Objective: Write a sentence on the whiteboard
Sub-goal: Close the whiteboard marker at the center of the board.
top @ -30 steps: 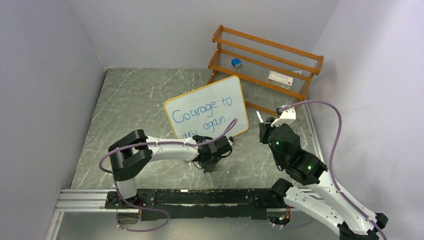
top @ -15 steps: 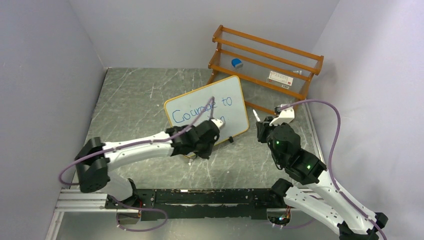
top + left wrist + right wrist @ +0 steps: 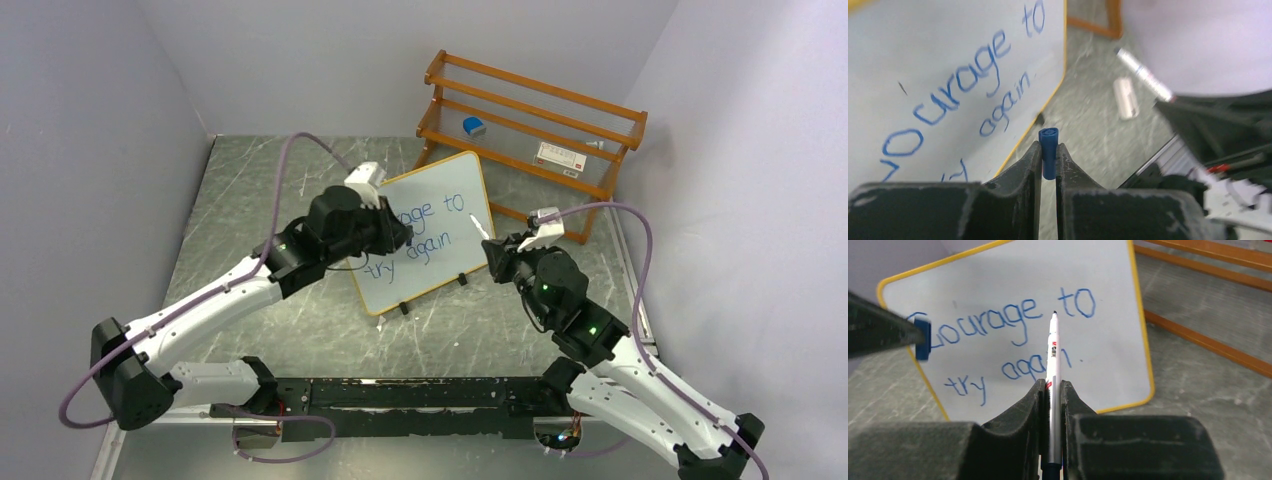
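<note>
The right pincer (image 3: 1053, 390) clenches the marker (image 3: 1053, 347), tip aimed at the whiteboard (image 3: 440, 262), while the left pincer (image 3: 402, 236), clamped on the cap (image 3: 1049, 150), sits left of that tip.

You have two arms: left arm (image 3: 210, 300) and right arm (image 3: 640, 390), white shells, black joints, green status lights (image 3: 590, 328). One lilac cable (image 3: 303, 134) per arm. Your left claw (image 3: 1049, 150) and right claw (image 3: 1052, 387): scuffed matte black. One black base rail (image 3: 400, 392) at six o'clock.
</note>
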Controlling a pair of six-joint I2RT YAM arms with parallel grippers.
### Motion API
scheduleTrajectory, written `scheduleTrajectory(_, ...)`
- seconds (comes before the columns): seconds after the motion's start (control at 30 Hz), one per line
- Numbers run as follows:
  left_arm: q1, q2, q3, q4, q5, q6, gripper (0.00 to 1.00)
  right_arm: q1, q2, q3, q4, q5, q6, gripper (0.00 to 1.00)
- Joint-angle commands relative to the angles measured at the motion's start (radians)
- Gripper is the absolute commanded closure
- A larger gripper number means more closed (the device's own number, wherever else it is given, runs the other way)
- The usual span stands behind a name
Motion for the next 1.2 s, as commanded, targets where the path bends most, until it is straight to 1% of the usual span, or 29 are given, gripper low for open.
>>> scheduleTrajectory(0.0, 0.082, -0.051, -0.063, 0.268, 0.104, -0.149, 0.95, 0.001, -0.004, -0.060, 0.259, -0.117, -0.020, 1.00)
scheduleTrajectory(0.2, 0.170, -0.065, -0.179, 0.553, 0.178, -0.382, 0.95, 0.018, 0.010, -0.156, 0.530, -0.209, -0.032, 1.00)
scheduleTrajectory(0.27, 0.175, -0.067, -0.208, 0.621, 0.166, -0.440, 0.95, 0.030, 0.018, -0.180, 0.598, -0.221, -0.032, 1.00)
scheduleTrajectory(0.33, 0.175, -0.070, -0.222, 0.639, 0.135, -0.473, 0.95, 0.046, 0.026, -0.197, 0.660, -0.229, -0.038, 1.00)
scheduleTrajectory(0.43, 0.175, -0.094, -0.265, 0.723, 0.096, -0.511, 0.95, 0.084, 0.047, -0.209, 0.728, -0.215, -0.061, 1.00)
scheduleTrajectory(0.5, 0.174, -0.112, -0.275, 0.730, 0.069, -0.523, 0.95, 0.117, 0.068, -0.208, 0.756, -0.196, -0.082, 1.00)
scheduleTrajectory(0.7, 0.174, -0.141, -0.275, 0.721, 0.050, -0.534, 0.95, 0.227, 0.147, -0.196, 0.852, -0.121, -0.146, 1.00)
scheduleTrajectory(0.8, 0.174, -0.155, -0.281, 0.724, 0.027, -0.535, 0.95, 0.262, 0.176, -0.193, 0.885, -0.085, -0.170, 1.00)
scheduleTrajectory(1.0, 0.175, -0.166, -0.279, 0.701, 0.005, -0.530, 0.95, 0.297, 0.182, -0.210, 0.931, -0.018, -0.188, 1.00)
scheduleTrajectory(1.17, 0.174, -0.153, -0.277, 0.706, 0.021, -0.537, 0.95, 0.300, 0.173, -0.214, 0.946, -0.011, -0.191, 1.00)
